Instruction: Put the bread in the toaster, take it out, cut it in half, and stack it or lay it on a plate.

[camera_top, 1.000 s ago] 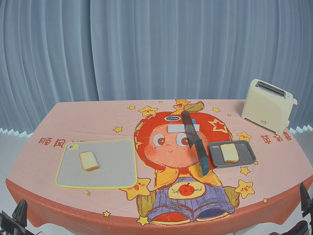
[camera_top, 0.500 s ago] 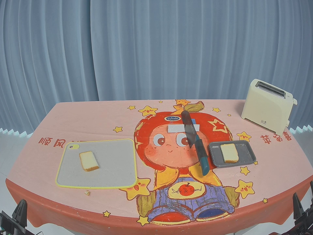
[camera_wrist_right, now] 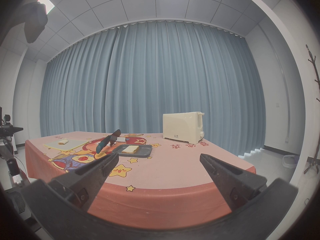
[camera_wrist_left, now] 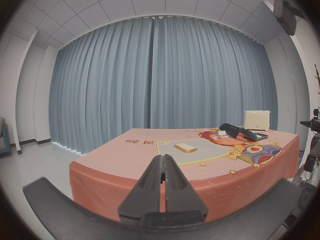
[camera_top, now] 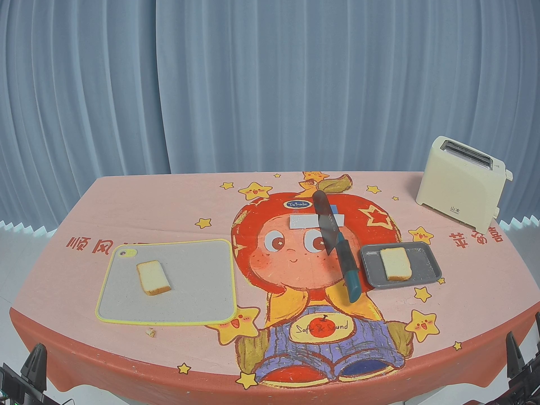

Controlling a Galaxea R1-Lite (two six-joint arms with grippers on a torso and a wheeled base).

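Hanging behind the whole scene was a pleated blue-grey curtain (camera_top: 270, 68), closing off the far side. In front of it stood the table (camera_top: 169, 198), covered with a pink cloth printed with a cartoon child and yellow stars.

On the near left lay a grey cutting board (camera_top: 197, 288) with a yellow rim, flat on the cloth. At the far right corner sat the cream toaster (camera_top: 461, 182), slots facing up, well apart from everything else.

A dark grey tray (camera_top: 426, 265) lay near right of centre, between the toaster and the near edge. The knife (camera_top: 337, 246) lay diagonally between board and tray, its teal handle toward the near side and just beside the tray's left edge, its dark blade pointing far.

Both arms were low, off the near edge of the table. The left gripper (camera_wrist_left: 163, 159) was at the near left corner, its fingers pressed together with nothing between them. The right gripper (camera_wrist_right: 157, 157) was at the near right corner, its fingers spread wide and empty.

One bread half (camera_top: 153, 277) lay flat on the left part of the board. The other bread half (camera_top: 395, 263) lay flat in the middle of the tray.

A small white card (camera_top: 304, 221) lay under the blade. A crumb (camera_top: 151, 332) sat on the cloth just near of the board's rim.
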